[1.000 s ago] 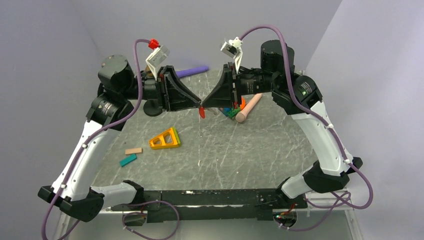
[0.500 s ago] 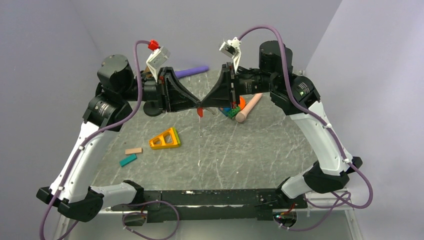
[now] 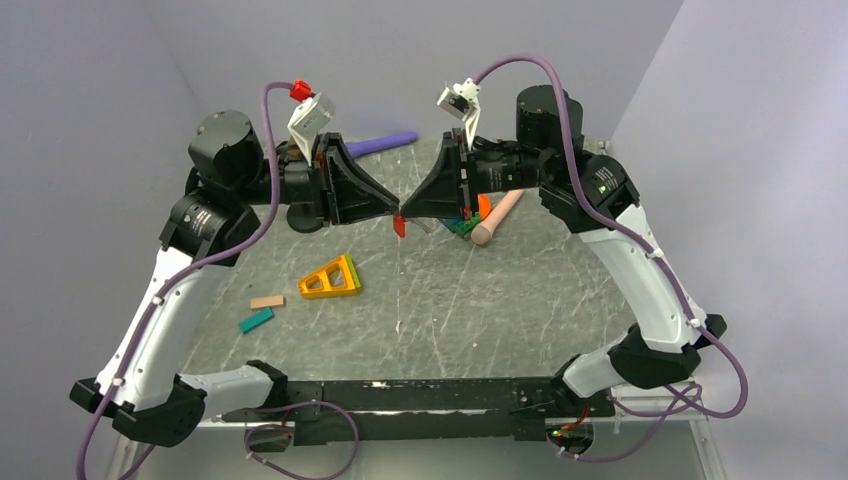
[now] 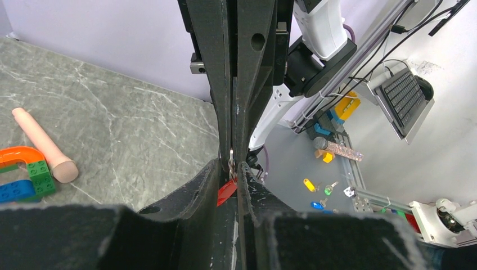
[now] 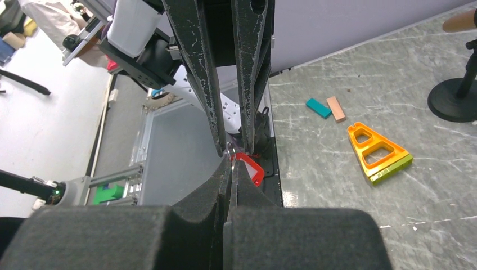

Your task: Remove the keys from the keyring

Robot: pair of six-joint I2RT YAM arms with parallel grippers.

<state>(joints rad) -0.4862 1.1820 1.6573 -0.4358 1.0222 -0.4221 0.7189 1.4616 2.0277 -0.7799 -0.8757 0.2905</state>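
My left gripper (image 3: 395, 211) and right gripper (image 3: 405, 211) meet tip to tip above the far middle of the table. Only the right one is closed on a small metal keyring (image 5: 230, 149), which also shows in the left wrist view (image 4: 232, 163). The red key (image 3: 400, 227), a small oval plastic piece with a white label, hangs from the ring just below the tips. In the left wrist view it (image 4: 226, 191) shows through the narrow gap between my left gripper's (image 4: 231, 166) fingers. In the right wrist view it (image 5: 251, 168) hangs beside my right gripper (image 5: 231, 162), whose jaws are pressed together.
An orange loop with blue and green blocks (image 3: 468, 219) and a pink cylinder (image 3: 497, 216) lie under the right wrist. An orange triangle frame (image 3: 331, 279), a tan block (image 3: 267, 301) and a teal block (image 3: 256, 320) lie front left. A purple stick (image 3: 385, 143) and a black stand (image 3: 305, 215) are at the back.
Both grippers stay joined at the ring. The pair has barely moved, and the red key is still with them.
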